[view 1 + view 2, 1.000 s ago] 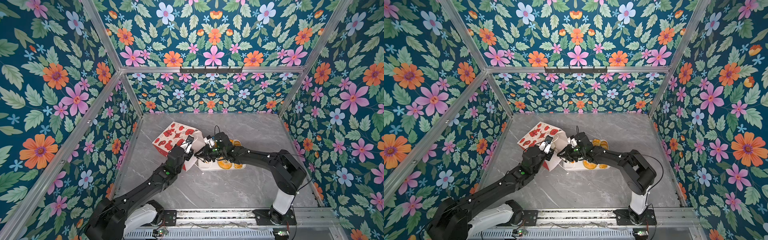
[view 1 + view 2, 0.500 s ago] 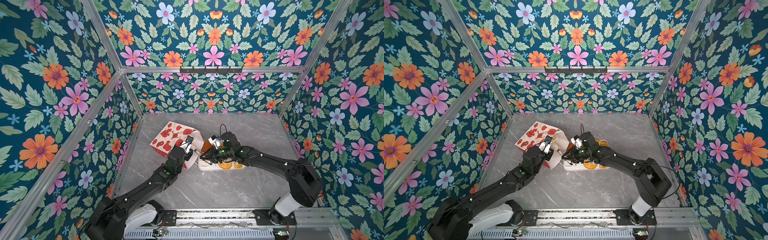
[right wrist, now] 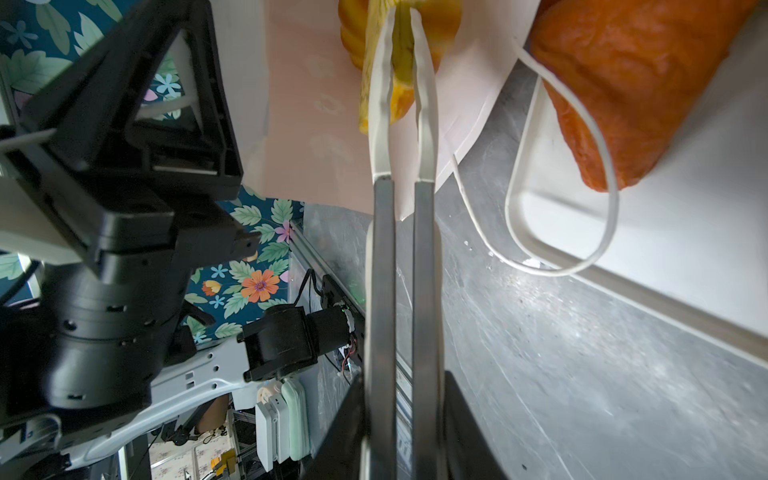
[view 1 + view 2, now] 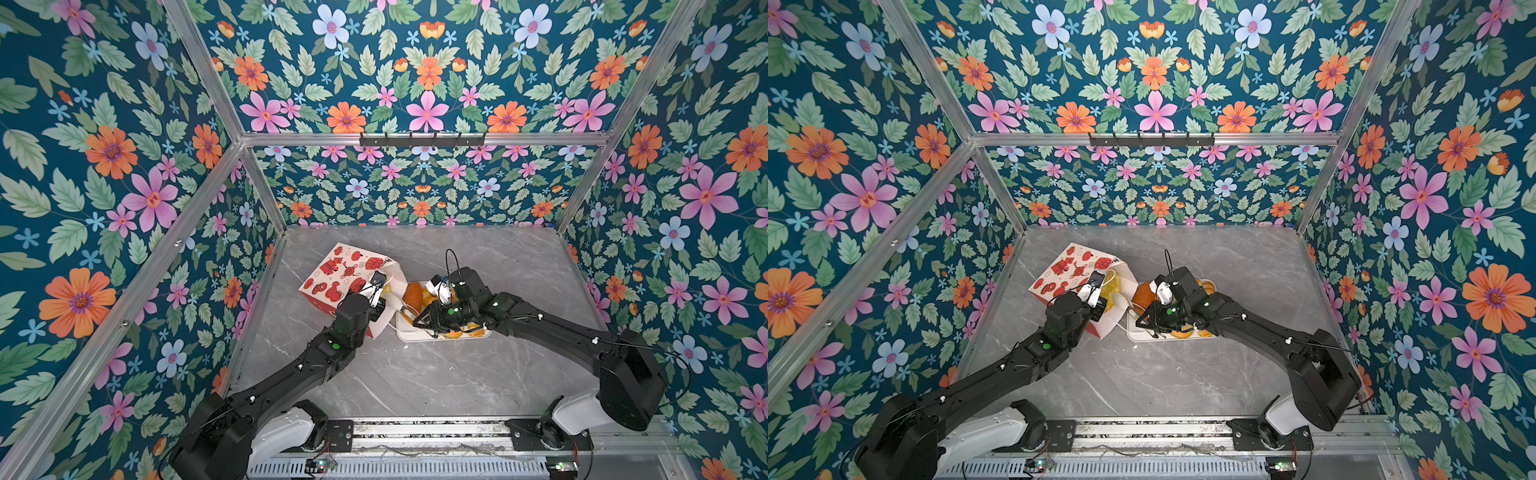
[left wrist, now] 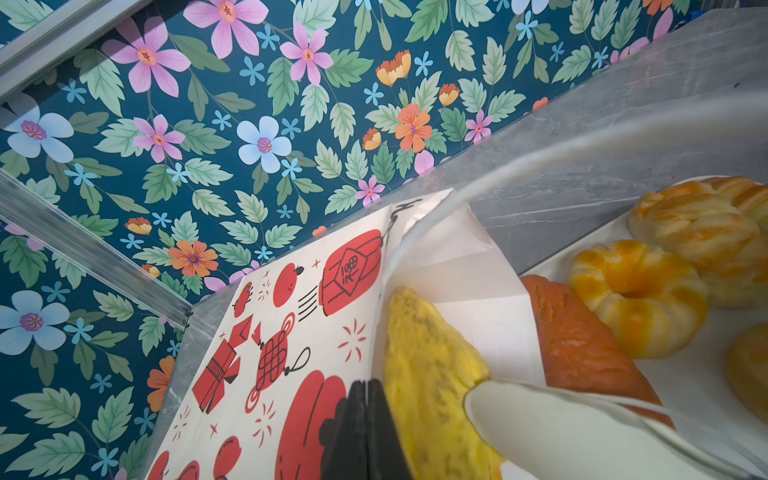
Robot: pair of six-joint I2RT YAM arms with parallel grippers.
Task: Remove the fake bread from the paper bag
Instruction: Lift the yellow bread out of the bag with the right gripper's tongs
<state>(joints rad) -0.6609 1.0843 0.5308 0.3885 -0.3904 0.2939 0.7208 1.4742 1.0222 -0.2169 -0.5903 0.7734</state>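
Paper bag [image 4: 338, 276] on its side at the left of the grey tabletop [image 4: 415, 382], my left gripper [image 5: 366, 411] pinched tight on the rim of its printed upper wall. At the bag's open mouth, my right gripper [image 3: 402, 54] is clamped narrow on a yellow pastry [image 5: 428, 361] (it rests on the white lining, partly inside). Just right of the mouth, an orange loaf [image 4: 413, 294] and a ring-shaped bun [image 5: 636, 291] sit with other bread on the white tray [image 4: 403, 328], one cord handle [image 3: 561, 266] draped over its rim.
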